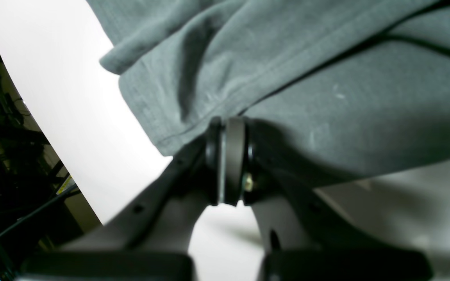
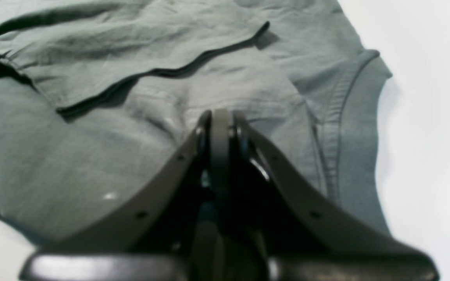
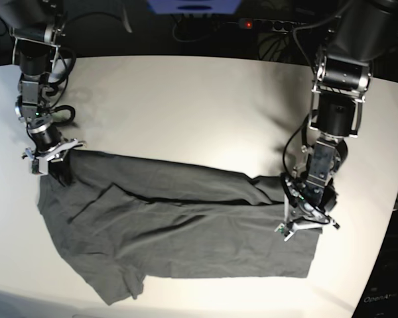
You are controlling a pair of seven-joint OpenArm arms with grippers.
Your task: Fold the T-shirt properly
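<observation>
The dark grey T-shirt (image 3: 186, 232) lies spread across the near half of the white table (image 3: 186, 99), with one layer folded over along its length. My right gripper (image 3: 46, 161) sits at the shirt's far-left corner. In the right wrist view, my right gripper (image 2: 219, 115) is shut and cloth (image 2: 92, 148) puckers at its tip, beside the ribbed collar (image 2: 350, 117). My left gripper (image 3: 297, 227) is at the shirt's right edge. The left wrist view has my left gripper (image 1: 227, 123) shut on the stitched hem of the T-shirt (image 1: 326, 78).
A power strip with a red light (image 3: 251, 24) and cables lie beyond the table's far edge. In the left wrist view the table edge (image 1: 53, 128) curves past dark frames and cables (image 1: 10, 164) below. Bare table stretches behind the shirt.
</observation>
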